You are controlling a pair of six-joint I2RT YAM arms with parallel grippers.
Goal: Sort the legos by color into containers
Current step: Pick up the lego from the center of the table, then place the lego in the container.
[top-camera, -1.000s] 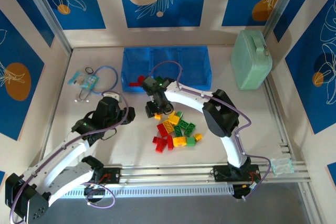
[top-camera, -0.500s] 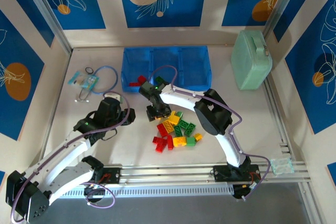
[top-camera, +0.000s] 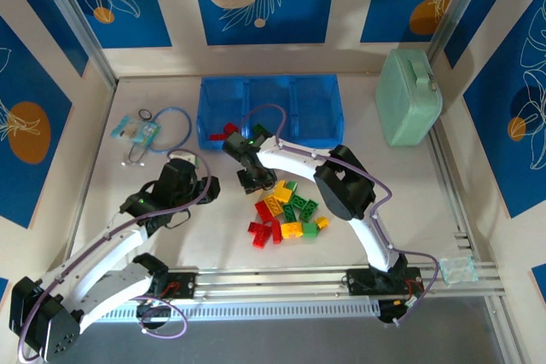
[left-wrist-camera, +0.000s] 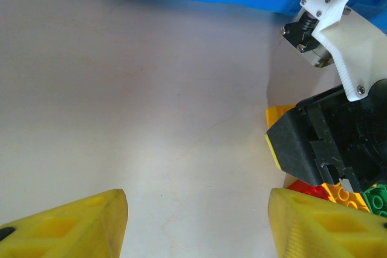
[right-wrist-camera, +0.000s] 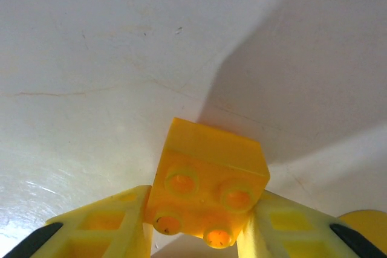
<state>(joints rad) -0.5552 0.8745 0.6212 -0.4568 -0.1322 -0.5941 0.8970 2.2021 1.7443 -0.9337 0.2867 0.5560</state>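
Several red, green and yellow legos [top-camera: 286, 215] lie in a pile on the white table in front of the blue tray of containers [top-camera: 317, 106]. A red brick [top-camera: 223, 133] lies in the tray's left compartment, and a green one [top-camera: 259, 130] sits just to its right. My right gripper [top-camera: 252, 182] is down at the pile's far left edge. In the right wrist view that gripper [right-wrist-camera: 199, 202] is shut on a yellow brick [right-wrist-camera: 208, 176], with a finger pressing each side. My left gripper [top-camera: 198, 187] hangs open over bare table [left-wrist-camera: 181, 119], left of the pile.
A mint-green case [top-camera: 408, 95] stands at the back right. A blue cable loop with a small packet [top-camera: 149, 132] lies at the back left. Metal rails [top-camera: 341, 283] run along the near edge by the arm bases.
The right gripper has shifted slightly left and its fingers have closed on the yellow brick. The left arm has stayed where it was, still open.
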